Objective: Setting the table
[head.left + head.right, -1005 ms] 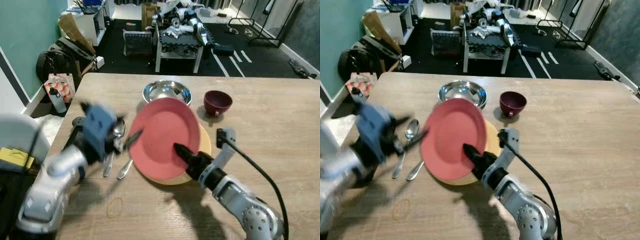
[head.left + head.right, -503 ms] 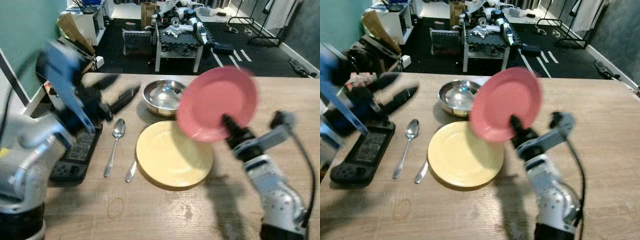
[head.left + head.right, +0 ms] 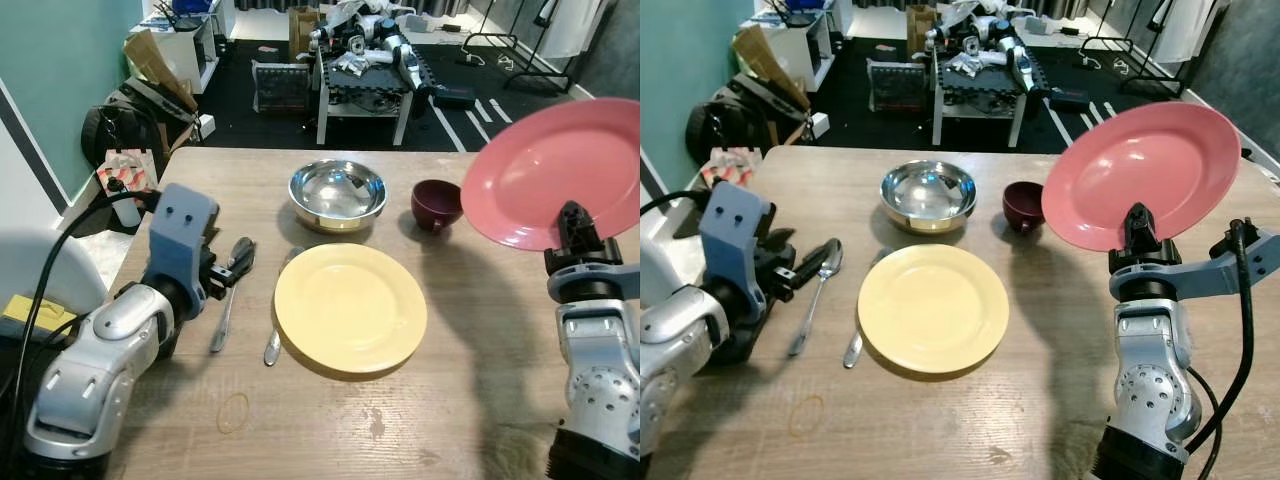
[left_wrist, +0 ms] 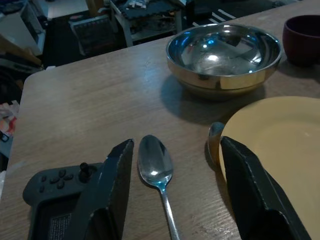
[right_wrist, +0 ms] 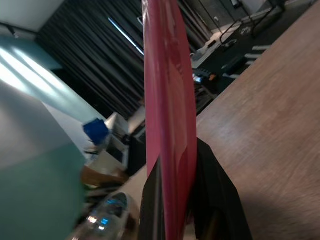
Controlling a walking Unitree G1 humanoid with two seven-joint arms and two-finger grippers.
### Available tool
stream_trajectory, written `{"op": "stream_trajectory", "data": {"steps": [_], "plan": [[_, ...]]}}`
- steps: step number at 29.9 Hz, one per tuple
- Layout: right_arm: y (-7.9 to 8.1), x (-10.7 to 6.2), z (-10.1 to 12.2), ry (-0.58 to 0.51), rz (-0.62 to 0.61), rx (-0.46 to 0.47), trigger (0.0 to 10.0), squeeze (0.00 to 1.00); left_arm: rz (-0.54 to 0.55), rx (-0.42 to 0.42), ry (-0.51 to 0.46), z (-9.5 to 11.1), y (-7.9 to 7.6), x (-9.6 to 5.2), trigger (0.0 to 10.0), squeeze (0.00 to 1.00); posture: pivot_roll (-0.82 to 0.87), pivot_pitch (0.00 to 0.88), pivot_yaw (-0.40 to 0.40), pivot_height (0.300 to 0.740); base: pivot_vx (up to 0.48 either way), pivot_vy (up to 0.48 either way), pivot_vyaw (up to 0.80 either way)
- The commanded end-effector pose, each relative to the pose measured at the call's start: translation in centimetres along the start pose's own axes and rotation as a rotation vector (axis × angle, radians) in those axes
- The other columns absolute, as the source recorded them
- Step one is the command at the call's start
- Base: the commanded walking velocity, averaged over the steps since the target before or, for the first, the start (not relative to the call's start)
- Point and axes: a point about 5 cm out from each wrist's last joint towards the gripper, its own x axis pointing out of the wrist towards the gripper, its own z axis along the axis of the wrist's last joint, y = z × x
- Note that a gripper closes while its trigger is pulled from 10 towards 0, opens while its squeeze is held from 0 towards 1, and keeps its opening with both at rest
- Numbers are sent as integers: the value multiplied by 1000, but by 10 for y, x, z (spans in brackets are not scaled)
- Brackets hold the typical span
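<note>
bench (image 3: 500, 400): I see a wood-grain top carrying everything; I place the rest against the yellow plate.
pink plate (image 3: 1140, 175): I have it held up in the air, tilted on edge, off to the right of the yellow plate and clear of the bench.
yellow plate (image 3: 350, 308): flat on the bench, near the middle.
steel bowl (image 3: 337, 192): just beyond the yellow plate, apart from it.
right gripper (image 3: 1137, 228): fingers pinched tight on the pink plate's lower rim; my wrist view shows one finger on each face.
left gripper (image 4: 172, 192): low over the bench to the left of the yellow plate, fingers spread wide, holding nothing; the spoon lies between them.
game controller (image 4: 50, 195): dark, left of the spoon, farther from the yellow plate.
maroon cup (image 3: 436, 203): beyond the yellow plate's right side, beside the bowl.
spoon (image 4: 157, 172): left of the yellow plate, bowl end pointing away.
second utensil (image 3: 853, 350): touching the yellow plate's left edge; I cannot tell what kind.
</note>
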Motion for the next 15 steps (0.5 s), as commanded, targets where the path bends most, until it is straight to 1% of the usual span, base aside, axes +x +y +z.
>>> {"op": "stream_trajectory", "data": {"steps": [1,3,4,5,6,7,8,9,10,11,12,14,15], "plan": [[-2,-1,-1,1,-4,-33,10000,0,25,13,12,-5,3,-2,10000,0,140,102,72,740,0,0,0],[-2,-1,-1,1,-4,-33,10000,0,25,13,12,-5,3,-2,10000,0,140,102,72,740,0,0,0],[-1,-2,-7,31,2,-1,10000,0,39,-13,0,-5,4,-2,10000,0,135,100,65,740,0,0,0],[1,-4,-17,107,28,151,10000,0,31,-9,-41,-2,3,1,10000,0,129,93,53,740,0,0,0],[4,-7,-27,178,65,267,10000,0,13,-26,-72,1,3,2,10000,0,128,90,49,740,0,0,0],[4,-7,-27,178,65,267,10000,0,13,-26,-72,1,3,2,10000,0,128,90,49,740,0,0,0],[10,-12,-36,254,129,343,10000,0,-2,-37,-99,4,4,4,10000,0,126,87,46,740,0,0,0],[10,-12,-36,254,129,343,10000,0,-2,-37,-99,4,4,4,10000,0,126,87,46,740,0,0,0],[16,-18,-45,333,191,364,10000,0,-23,-39,-115,7,7,4,10000,0,124,83,45,740,0,0,0],[16,-18,-45,333,191,364,10000,0,-23,-39,-115,7,7,4,10000,0,124,83,45,740,0,0,0],[23,-34,-69,484,291,200,10000,0,-80,42,-98,6,11,1,10000,0,125,73,39,740,0,0,0],[25,-44,-83,548,337,81,10000,0,-124,100,-76,3,12,-2,10000,0,131,71,30,740,0,0,0],[26,-46,-87,557,346,61,10000,0,-136,104,-67,1,12,-4,10000,0,131,71,30,740,0,0,0]]}}
